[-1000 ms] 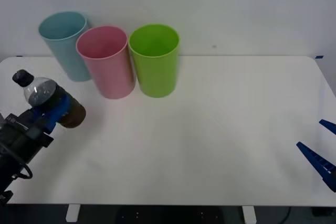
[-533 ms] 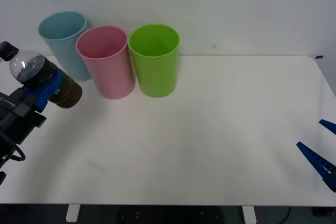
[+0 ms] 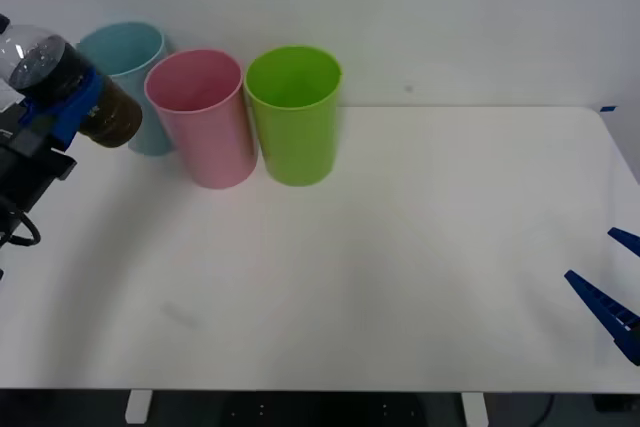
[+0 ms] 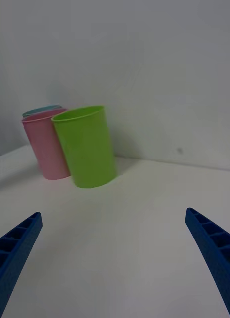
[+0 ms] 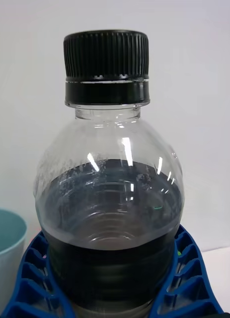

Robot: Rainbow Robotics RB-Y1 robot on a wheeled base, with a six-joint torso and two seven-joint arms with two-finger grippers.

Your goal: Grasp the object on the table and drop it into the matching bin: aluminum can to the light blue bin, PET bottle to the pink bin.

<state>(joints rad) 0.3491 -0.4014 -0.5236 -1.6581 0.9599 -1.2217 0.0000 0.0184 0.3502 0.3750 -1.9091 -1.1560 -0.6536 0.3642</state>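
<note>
My left gripper [image 3: 62,99] is shut on the PET bottle [image 3: 70,87], a small clear bottle with a black cap and dark lower half, held tilted in the air at the far left, level with the bins' rims. In the left wrist view the bottle [image 5: 109,208] sits between the blue fingers [image 5: 30,278]. The light blue bin [image 3: 128,82] stands just behind the bottle, the pink bin [image 3: 202,117] to its right. The pink bin [image 4: 45,144] is seen again in the right wrist view. My right gripper [image 3: 612,287] rests open at the table's right edge.
A lime green bin [image 3: 294,112] stands right of the pink one, touching it, also visible as the green bin [image 4: 86,146] in the right wrist view. The white table [image 3: 400,247] stretches bare across the middle and right. A white wall rises behind the bins.
My left gripper has lifted the bottle up and back, from well above the table's left side to rim height beside the light blue bin. The right arm has stayed still.
</note>
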